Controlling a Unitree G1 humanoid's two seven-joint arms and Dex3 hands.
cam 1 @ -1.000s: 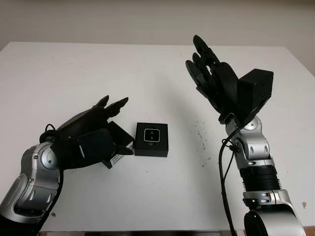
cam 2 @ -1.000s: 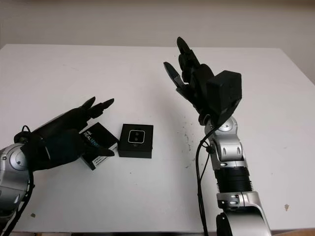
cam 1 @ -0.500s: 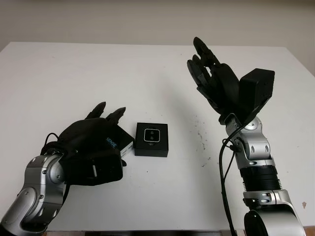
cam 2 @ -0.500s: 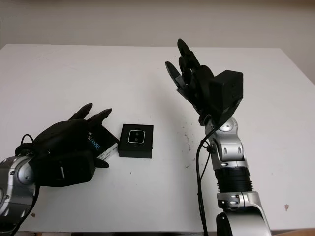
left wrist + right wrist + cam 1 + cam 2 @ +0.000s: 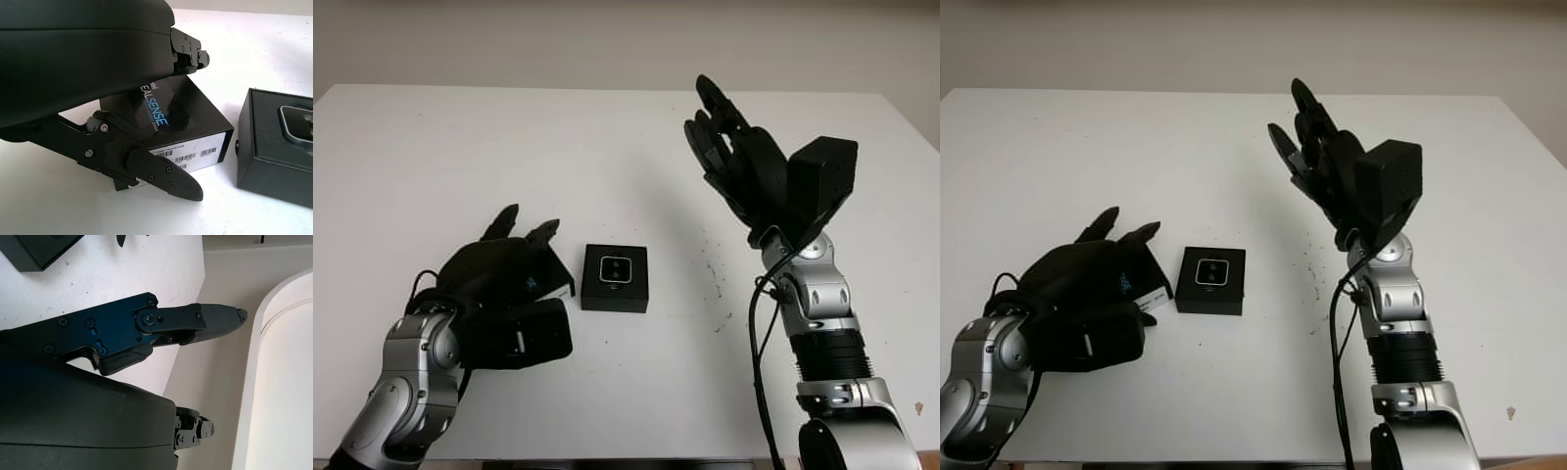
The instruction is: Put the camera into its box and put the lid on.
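Observation:
The open black box (image 5: 615, 278) sits mid-table with the small silver-faced camera (image 5: 615, 268) lying in it. Just left of it lies the black lid (image 5: 186, 122) with blue lettering on top and a white barcode label on its side. My left hand (image 5: 540, 279) is open and cupped over the lid: its fingers (image 5: 188, 49) pass above the top and the thumb (image 5: 166, 171) stands by the labelled side, with a gap still showing. My right hand (image 5: 724, 147) is open and raised high above the table, to the right of the box.
The white table (image 5: 460, 147) has bare surface all around the box and lid. Small dark specks (image 5: 713, 277) mark the surface right of the box. The table's far edge meets a pale wall.
My left hand has turned palm-down and sunk over the lid, covering most of it. The right hand, box and camera have stayed put.

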